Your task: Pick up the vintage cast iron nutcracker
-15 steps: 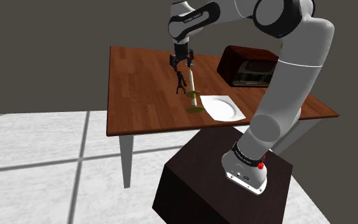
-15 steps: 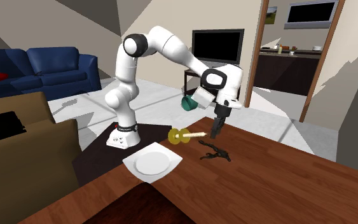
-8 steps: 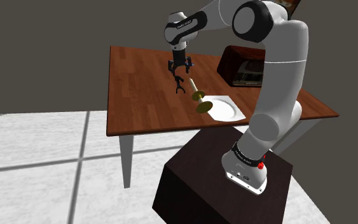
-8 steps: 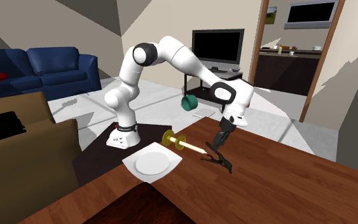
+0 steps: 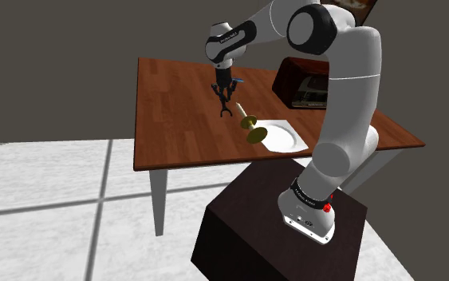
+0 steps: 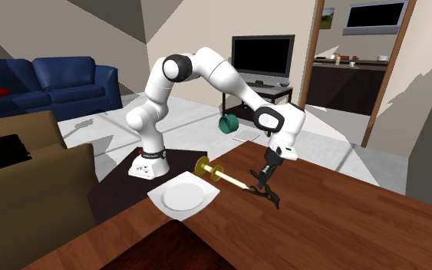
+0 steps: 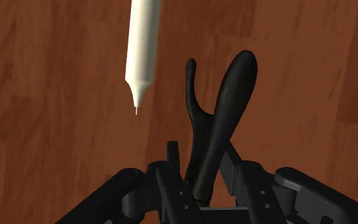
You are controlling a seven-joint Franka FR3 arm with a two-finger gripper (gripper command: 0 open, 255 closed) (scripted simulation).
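Note:
The black nutcracker [image 7: 220, 121] lies on the brown wooden table [image 5: 175, 104], its two curved handles spreading away from the hand. My gripper [image 7: 206, 175] is down on it, and the fingers [image 7: 171, 184] clasp its narrow end from both sides. In the shoulder view the gripper [image 5: 224, 96] points straight down at the nutcracker [image 5: 226, 108] near the table's middle. The second exterior view has the gripper [image 6: 265, 176] just above the nutcracker [image 6: 267, 192].
A white candle [image 7: 142, 44] in a brass holder [image 5: 252, 128] lies tipped over beside the nutcracker, its tip near the gripper. A white plate [image 5: 282, 136] sits by the table's near edge. A dark radio-like box [image 5: 310, 82] stands toward the shoulder view's right.
The gripper came down over the nutcracker and its fingers closed on it. The candle and nutcracker shifted a little on the table as the hand arrived.

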